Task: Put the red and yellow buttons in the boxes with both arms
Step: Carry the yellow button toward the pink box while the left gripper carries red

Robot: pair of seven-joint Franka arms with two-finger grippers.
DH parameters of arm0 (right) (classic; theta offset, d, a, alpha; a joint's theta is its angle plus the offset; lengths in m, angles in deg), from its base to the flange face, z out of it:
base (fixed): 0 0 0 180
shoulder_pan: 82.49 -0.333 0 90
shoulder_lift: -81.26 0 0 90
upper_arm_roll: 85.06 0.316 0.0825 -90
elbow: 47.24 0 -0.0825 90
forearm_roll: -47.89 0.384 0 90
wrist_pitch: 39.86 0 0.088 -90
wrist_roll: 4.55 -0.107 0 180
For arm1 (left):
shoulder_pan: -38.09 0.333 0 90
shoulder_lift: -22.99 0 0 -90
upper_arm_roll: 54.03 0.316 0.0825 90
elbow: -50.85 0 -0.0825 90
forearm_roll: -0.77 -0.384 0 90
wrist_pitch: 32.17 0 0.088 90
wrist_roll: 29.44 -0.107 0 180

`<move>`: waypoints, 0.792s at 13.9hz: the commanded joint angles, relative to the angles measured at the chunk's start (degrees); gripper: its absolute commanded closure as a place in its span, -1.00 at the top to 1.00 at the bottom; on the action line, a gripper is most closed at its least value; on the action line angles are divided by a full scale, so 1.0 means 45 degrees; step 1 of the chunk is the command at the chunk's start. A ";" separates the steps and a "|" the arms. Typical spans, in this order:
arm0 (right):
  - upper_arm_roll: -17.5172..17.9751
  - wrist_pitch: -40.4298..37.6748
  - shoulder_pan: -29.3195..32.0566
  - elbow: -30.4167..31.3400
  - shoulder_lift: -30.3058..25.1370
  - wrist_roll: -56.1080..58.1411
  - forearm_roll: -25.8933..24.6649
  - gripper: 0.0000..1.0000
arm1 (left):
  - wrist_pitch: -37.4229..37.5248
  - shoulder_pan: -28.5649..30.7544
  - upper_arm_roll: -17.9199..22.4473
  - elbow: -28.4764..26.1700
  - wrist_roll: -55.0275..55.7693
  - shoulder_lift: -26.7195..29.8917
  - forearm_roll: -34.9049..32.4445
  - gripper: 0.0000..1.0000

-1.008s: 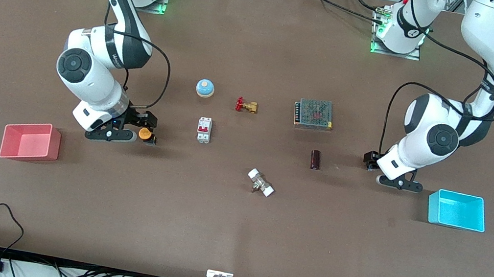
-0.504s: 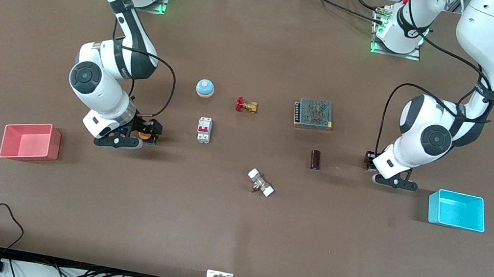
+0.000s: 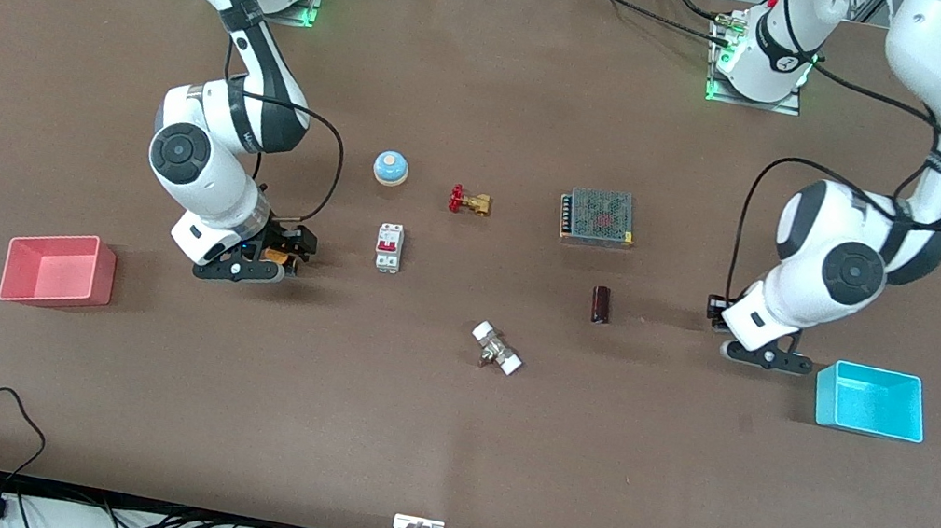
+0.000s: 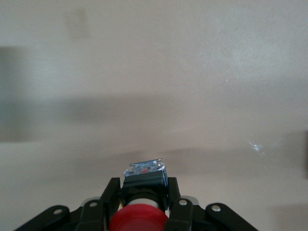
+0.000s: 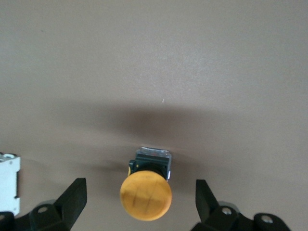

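Observation:
The yellow button [image 3: 275, 256] stands on the table, toward the right arm's end from a white breaker. My right gripper [image 3: 288, 248] is low around it, open, a finger on each side and not touching; in the right wrist view the yellow cap [image 5: 145, 196] sits between the spread fingers [image 5: 73, 198]. My left gripper [image 3: 719, 310] is shut on the red button [image 4: 138, 219], gripping its dark base [image 4: 144, 180], low over the table beside the cyan box [image 3: 876, 373]. The red button is hidden in the front view. The pink-red box [image 3: 55, 240] stands near the right arm's end.
In the middle of the table are a blue dome bell [image 3: 390, 167], a brass valve with a red handle [image 3: 469, 201], a white breaker [image 3: 388, 247], a mesh-topped power supply [image 3: 599, 217], a dark cylinder [image 3: 601, 305] and a white-ended fitting [image 3: 497, 348].
My right gripper has slid toward the left arm's end and now straddles the yellow button. My left gripper has shifted slightly toward the cyan box with the red button.

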 commanded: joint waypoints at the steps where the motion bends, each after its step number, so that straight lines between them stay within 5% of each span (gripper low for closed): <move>1: 0.0028 0.0386 -0.0035 0.0127 0.0150 -0.0263 -0.0487 0.83 | 0.2856 0.0286 0.0221 0.2440 -0.0321 0.0070 -0.0185 -0.45; 7: 0.0028 0.0406 -0.0035 0.0068 0.0190 -0.0107 -0.0526 -0.06 | 0.3548 0.2840 0.0202 0.4846 -0.2755 -0.1312 -0.2316 -0.44; 9: 0.0028 0.0406 -0.0035 0.0068 0.0190 -0.0087 -0.0546 -0.39 | 0.2675 0.3450 0.0202 0.5298 -0.3599 -0.2192 -0.2217 -0.44; 11: 0.0028 0.0386 -0.0015 0.0010 0.0190 0.0107 -0.0623 -0.50 | 0.1521 0.4017 0.0124 0.5241 -0.3874 -0.2838 -0.2217 -0.44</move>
